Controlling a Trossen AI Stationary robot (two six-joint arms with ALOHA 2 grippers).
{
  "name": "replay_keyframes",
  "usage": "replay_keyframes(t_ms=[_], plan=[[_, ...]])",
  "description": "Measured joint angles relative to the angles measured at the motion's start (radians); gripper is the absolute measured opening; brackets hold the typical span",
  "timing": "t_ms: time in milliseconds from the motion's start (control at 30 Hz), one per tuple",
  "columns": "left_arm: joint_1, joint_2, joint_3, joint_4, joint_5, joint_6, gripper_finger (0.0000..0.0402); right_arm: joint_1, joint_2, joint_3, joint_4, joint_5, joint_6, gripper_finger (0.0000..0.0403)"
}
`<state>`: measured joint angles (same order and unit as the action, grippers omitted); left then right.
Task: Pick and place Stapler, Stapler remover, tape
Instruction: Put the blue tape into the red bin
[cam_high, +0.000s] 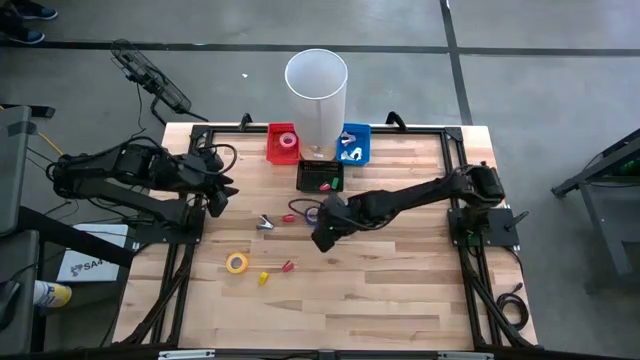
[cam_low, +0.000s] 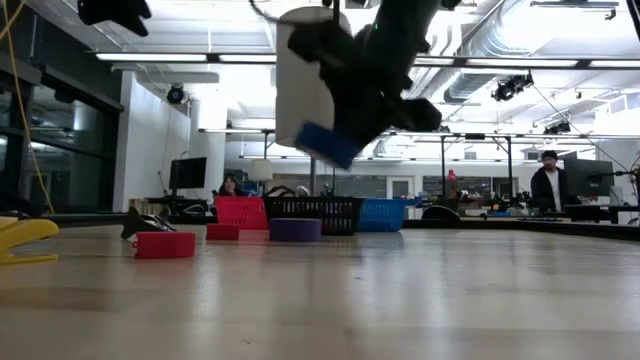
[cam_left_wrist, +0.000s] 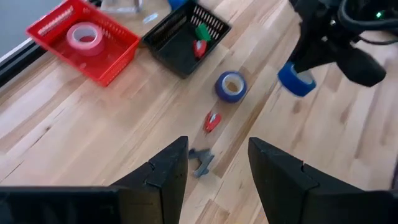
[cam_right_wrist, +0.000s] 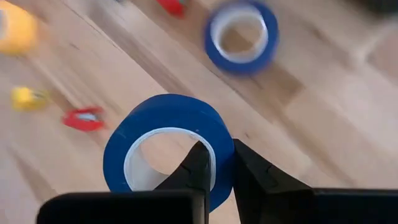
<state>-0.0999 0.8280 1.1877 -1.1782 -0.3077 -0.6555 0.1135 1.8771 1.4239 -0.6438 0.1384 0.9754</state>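
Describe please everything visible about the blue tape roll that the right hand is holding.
The blue tape roll is a glossy ring with a pale inner core. The right hand pinches its wall, one finger inside the hole, one outside. It hangs tilted, lifted clear above the wooden table, touching nothing else, near a second blue roll.

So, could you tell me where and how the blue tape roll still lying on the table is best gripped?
The blue tape roll lies flat, its open core facing up. Come straight down from above, one finger inside the core and one outside, pinching the ring wall, as the right gripper holds the other blue roll.
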Motion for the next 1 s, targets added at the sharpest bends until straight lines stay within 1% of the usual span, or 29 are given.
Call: replay_keyframes(t_ms=[200,467,667,800,867,1000], plan=[[0.000,0.000,0.000,0.123,-0.003,0.036,0.0165,-0.028,-0.075,0.000,0.094,0.068,-0.183,0.0030],[0.001,0.017,0.000,0.310,-0.025,0.108,0.0165,-0.083,-0.162,0.002,0.236,0.068,-0.457,0.0030],[0.001,0.065,-0.039,0.509,-0.025,0.163,0.0165,-0.136,-0.219,0.002,0.316,0.020,-0.644,0.0030],[0.001,0.105,-0.056,0.616,-0.022,0.182,0.0165,-0.171,-0.255,0.002,0.356,-0.054,-0.746,0.0030],[0.001,0.129,-0.058,0.644,-0.022,0.183,0.0165,-0.187,-0.279,0.002,0.379,-0.089,-0.791,0.0030],[0.001,0.179,-0.059,0.750,-0.015,0.197,0.0165,-0.214,-0.309,0.002,0.402,-0.142,-0.884,0.0030]])
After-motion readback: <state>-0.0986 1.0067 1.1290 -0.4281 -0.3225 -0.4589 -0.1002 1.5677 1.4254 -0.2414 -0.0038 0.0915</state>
